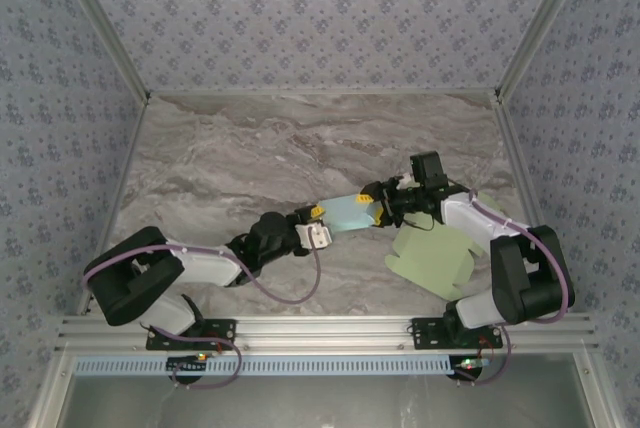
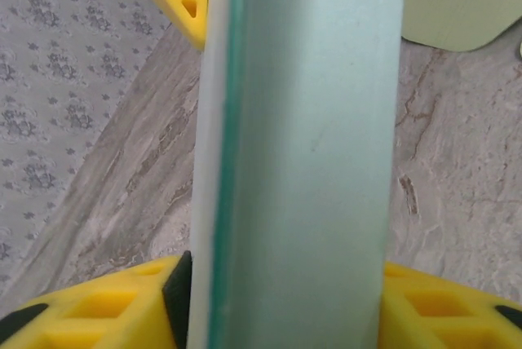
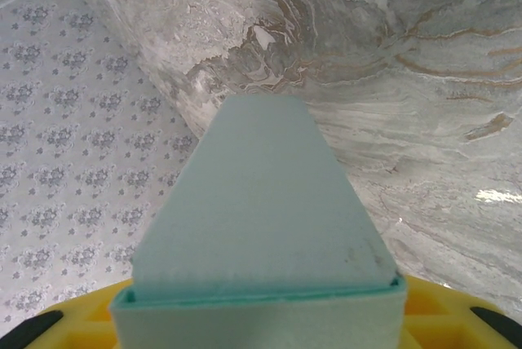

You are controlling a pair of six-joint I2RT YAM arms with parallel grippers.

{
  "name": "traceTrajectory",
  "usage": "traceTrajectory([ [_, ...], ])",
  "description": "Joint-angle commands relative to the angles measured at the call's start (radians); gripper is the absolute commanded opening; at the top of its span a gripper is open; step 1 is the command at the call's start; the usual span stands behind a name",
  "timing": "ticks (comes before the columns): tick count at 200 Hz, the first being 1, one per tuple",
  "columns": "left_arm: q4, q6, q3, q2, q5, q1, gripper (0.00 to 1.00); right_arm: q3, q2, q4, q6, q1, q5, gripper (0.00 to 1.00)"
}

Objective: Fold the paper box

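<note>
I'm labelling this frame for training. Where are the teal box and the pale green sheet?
teal box (image 1: 348, 213), top view, middle of its upper face.
pale green sheet (image 1: 432, 260), top view, centre of the flat sheet.

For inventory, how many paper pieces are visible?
2. One teal box, gripped between the left end effector and the right end effector; one pale green flat piece, lying beside the right arm.

Paper box (image 1: 348, 214) of smooth, matt pale-teal card with faint scuffs. Flat sheet (image 1: 432, 258) of matt pale-green card. Table (image 1: 250, 148) with a smooth grey marble-look top and a slight sheen. Fingers (image 2: 98, 316) of matt yellow plastic. Dull metal rail (image 1: 320, 328) along the table's near edge.
</note>
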Motion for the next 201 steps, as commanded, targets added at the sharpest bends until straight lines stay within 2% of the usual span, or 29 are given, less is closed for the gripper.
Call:
traceTrajectory([
  [1,-0.084,-0.029,0.064,-0.028,-0.016,-0.002,0.45,-0.02,-0.011,0.032,0.044,0.012,-0.006,0.56],
  [18,-0.207,-0.079,0.098,-0.072,0.005,0.014,0.43,-0.005,-0.021,-0.033,-0.019,-0.001,0.008,0.68],
  [45,-0.441,-0.128,0.164,-0.119,0.068,0.046,0.4,0.082,-0.072,-0.323,-0.299,-0.049,0.161,0.8],
  [58,-0.593,-0.123,0.21,-0.14,0.084,0.047,0.4,0.091,-0.107,-0.364,-0.381,-0.081,0.202,0.81],
  [90,-0.899,-0.116,0.331,-0.152,0.096,0.052,0.41,0.132,-0.139,-0.387,-0.648,-0.125,0.149,0.82],
  [103,-0.978,-0.118,0.385,-0.122,0.106,0.058,0.42,0.148,-0.152,-0.414,-0.776,-0.123,0.215,0.82],
  [121,-1.129,-0.089,0.487,-0.045,0.118,0.066,0.42,0.113,-0.201,-0.338,-0.9,-0.117,0.314,0.82],
  [144,-1.267,-0.053,0.568,0.04,0.13,0.081,0.42,0.008,-0.317,-0.134,-1.047,-0.092,0.426,0.83],
  [156,-1.321,-0.037,0.594,0.06,0.151,0.089,0.43,-0.038,-0.365,-0.064,-1.15,-0.077,0.467,0.91],
  [161,-1.339,-0.031,0.603,0.065,0.155,0.09,0.44,-0.052,-0.38,-0.043,-1.177,-0.078,0.484,0.99],
  [172,-1.37,-0.022,0.62,0.074,0.161,0.095,0.45,-0.095,-0.416,0.023,-1.166,-0.086,0.546,1.0],
  [181,-1.395,-0.014,0.636,0.086,0.164,0.102,0.45,-0.12,-0.442,0.058,-1.155,-0.099,0.52,1.0],
  [196,-1.446,-0.004,0.674,0.115,0.151,0.116,0.46,-0.142,-0.446,0.101,-1.171,-0.1,0.369,1.0],
  [201,-1.459,0.002,0.684,0.122,0.144,0.119,0.46,-0.127,-0.431,0.076,-1.187,-0.093,0.342,0.97],
])
